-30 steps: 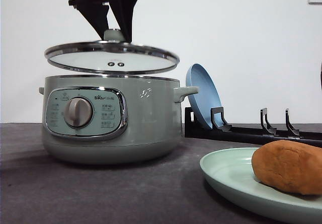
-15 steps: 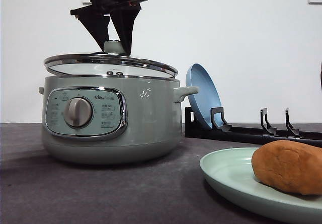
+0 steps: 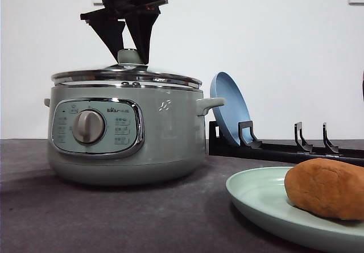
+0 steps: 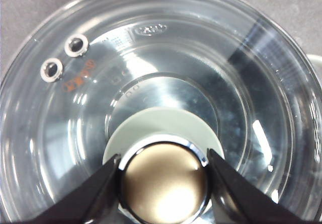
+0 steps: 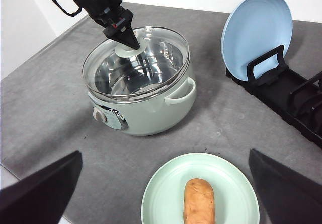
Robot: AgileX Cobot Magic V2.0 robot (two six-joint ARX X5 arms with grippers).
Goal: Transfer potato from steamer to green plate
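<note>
Even, bright indoor light; soft shadows under the steamer (image 3: 125,133). Strong glare on the glass lid (image 4: 151,83) and its chrome knob (image 4: 163,181). The green plate (image 3: 256,199) nearest the front camera is slightly blurred.

The orange-brown potato (image 5: 197,202) lies on the green plate (image 5: 161,199), apart from the lidded steamer (image 5: 151,114).

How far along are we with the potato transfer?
Done: the potato lies on the green plate, out of the steamer. In hand: the left gripper is shut on the lid knob, lowering the glass lid onto the rim. Left: releasing the knob. The right gripper is open above the plate.
</note>
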